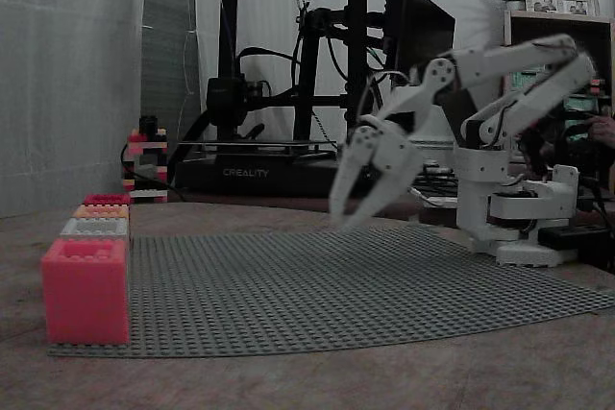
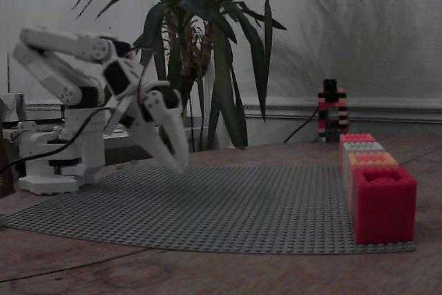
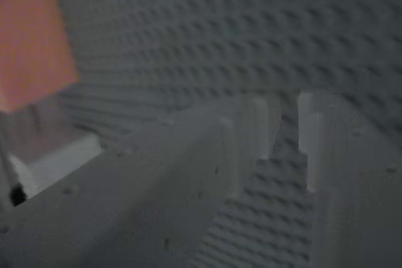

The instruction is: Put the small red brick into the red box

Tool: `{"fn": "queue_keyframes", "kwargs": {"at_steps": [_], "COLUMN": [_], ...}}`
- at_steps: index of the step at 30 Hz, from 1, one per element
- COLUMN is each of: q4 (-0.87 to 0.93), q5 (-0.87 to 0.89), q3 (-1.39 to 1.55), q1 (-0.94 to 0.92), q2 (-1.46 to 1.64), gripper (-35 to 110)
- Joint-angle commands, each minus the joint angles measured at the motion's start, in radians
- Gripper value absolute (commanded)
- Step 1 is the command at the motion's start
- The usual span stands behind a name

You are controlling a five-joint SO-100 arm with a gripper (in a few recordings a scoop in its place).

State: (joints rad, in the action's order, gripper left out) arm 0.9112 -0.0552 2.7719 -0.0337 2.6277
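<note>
The gripper (image 1: 354, 206) hangs over the grey studded baseplate (image 1: 384, 285), tips pointing down and just above the studs. In the wrist view the two fingers (image 3: 251, 130) stand a narrow gap apart, with bare baseplate visible between them; nothing is held.

The small red brick cannot be located in any view: no tiny red piece is visible on the baseplate or in the jaws. Its bearing from the gripper and its long axis therefore cannot be stated.

The row of boxes stands along one edge of the baseplate. In a fixed view the row reads, near to far: a pinkish-red box (image 1: 86, 290), a grey box (image 1: 95, 228), an orange box (image 1: 102, 210), and the deep red box (image 1: 107, 200). In the other fixed view the same deep red box (image 2: 358, 138) sits at the near end of the row, farthest from the striped brick tower (image 2: 332, 110).

Key relation: the row lies well apart from the gripper, across the open baseplate. Judged from this, the pick step is most likely done; the brick is no longer on the baseplate and is probably already in the red box
</note>
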Motion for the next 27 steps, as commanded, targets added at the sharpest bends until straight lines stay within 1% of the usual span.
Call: {"fn": "queue_keyframes", "kwargs": {"at_steps": [1, 5, 14, 27], "q4": [0.17, 0.287, 0.48, 0.497], "q5": [0.014, 0.049, 0.083, 0.112], "q3": [0.02, 0.054, 0.081, 0.081], "q1": [0.034, 0.072, 0.104, 0.117], "q2": [0.224, 0.377, 0.588, 0.592], "gripper": [0, 0, 0, 0]}}
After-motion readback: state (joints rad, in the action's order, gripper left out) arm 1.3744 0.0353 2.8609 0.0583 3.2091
